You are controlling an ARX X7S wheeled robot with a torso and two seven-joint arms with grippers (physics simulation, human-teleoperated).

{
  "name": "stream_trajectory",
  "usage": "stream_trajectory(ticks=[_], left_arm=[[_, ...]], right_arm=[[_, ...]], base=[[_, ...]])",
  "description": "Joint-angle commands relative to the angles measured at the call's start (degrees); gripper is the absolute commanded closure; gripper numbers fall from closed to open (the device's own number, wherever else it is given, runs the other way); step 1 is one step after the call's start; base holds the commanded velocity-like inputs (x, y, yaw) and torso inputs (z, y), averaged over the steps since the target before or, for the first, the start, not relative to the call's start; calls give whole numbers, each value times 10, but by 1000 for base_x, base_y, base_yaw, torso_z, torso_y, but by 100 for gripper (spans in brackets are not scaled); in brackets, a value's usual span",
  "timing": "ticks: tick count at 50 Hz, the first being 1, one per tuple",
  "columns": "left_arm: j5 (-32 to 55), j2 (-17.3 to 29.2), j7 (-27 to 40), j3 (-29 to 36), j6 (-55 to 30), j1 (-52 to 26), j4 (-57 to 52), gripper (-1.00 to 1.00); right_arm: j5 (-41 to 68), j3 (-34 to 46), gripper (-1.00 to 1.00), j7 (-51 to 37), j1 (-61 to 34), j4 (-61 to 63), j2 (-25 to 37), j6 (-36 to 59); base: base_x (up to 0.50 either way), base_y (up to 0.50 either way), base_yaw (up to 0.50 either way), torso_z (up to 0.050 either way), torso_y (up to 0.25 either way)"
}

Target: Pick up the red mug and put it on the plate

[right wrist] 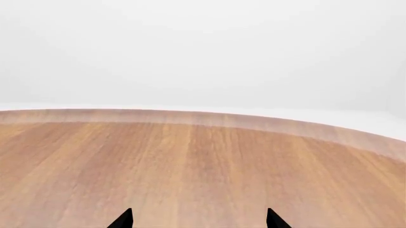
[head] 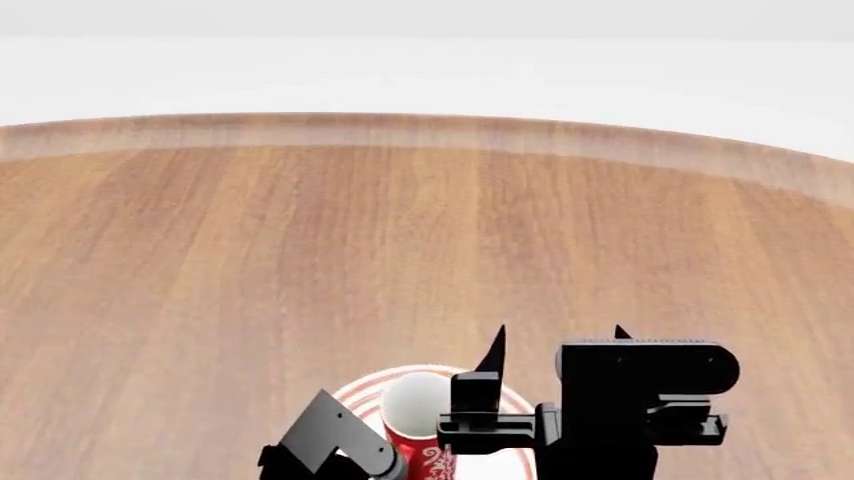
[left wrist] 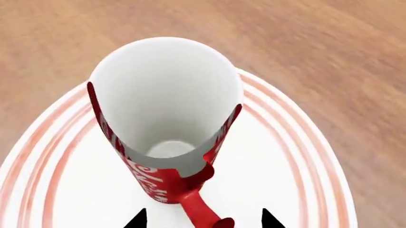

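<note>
The mug (left wrist: pixel 166 118) is standing upright on the plate (left wrist: pixel 57 156), in the middle of the left wrist picture. We are looking down into its white inside. Its red handle (left wrist: pixel 201 209) is pointing toward the bottom of that picture, between the two dark tips of the left gripper (left wrist: pixel 204 219). The tips are sitting wide apart, one on each side of the handle, and they are not touching it. So the left gripper is not holding the mug.

In the head picture the mug (head: pixel 416 425) and plate (head: pixel 358 395) are showing at the bottom middle, partly hidden by the arms. The plate is lying flat on the wood bench (head: pixel 400 240).

It looks like the main job is done: the mug is on the plate, well inside the red rings. What is left, I think, is only to pull the left arm away without bumping the handle.

The right gripper (right wrist: pixel 199 219) is hanging over bare bench in its own picture. Its tips are spread wide with nothing between them.

There are white curly marks on the red side of the mug. They may be flowers or letters. I cannot read any words.
</note>
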State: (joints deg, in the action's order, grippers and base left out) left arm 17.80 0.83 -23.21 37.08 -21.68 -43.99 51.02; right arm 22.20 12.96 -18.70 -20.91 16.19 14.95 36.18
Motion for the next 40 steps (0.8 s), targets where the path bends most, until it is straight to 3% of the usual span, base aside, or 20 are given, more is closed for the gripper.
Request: stream_trajectory(ticks=[1,9,13,18,26,40], left_arm=[[25,-1,11,25,9,-7,19,-100],[43,15,22,35,-14,5,-33,-100],[59,48,39,38,-69,36,-148,-100],[103,123,76,27,-167,101,-361,-100],[157,203,128,-12,-234,171,-553,-100],[167,224,166,-62,-204,201,-591,-100]], right_arm=[[2,1,-100,-1,-1,-4,1,-3],[3,2,-100,-1,0,-6,2,-5],[1,4,-100,-1,-1,-13,1,-9],[2,6,-100,-1,0,-14,2,-10],[3,8,-100,-2,0,-12,3,-9],[6,8,-100,-4,-2,-15,5,-11]], base=[[0,0,0,0,0],[0,0,0,0,0],[0,0,0,0,0],[0,0,0,0,0],[0,0,0,0,0],[0,0,0,0,0]])
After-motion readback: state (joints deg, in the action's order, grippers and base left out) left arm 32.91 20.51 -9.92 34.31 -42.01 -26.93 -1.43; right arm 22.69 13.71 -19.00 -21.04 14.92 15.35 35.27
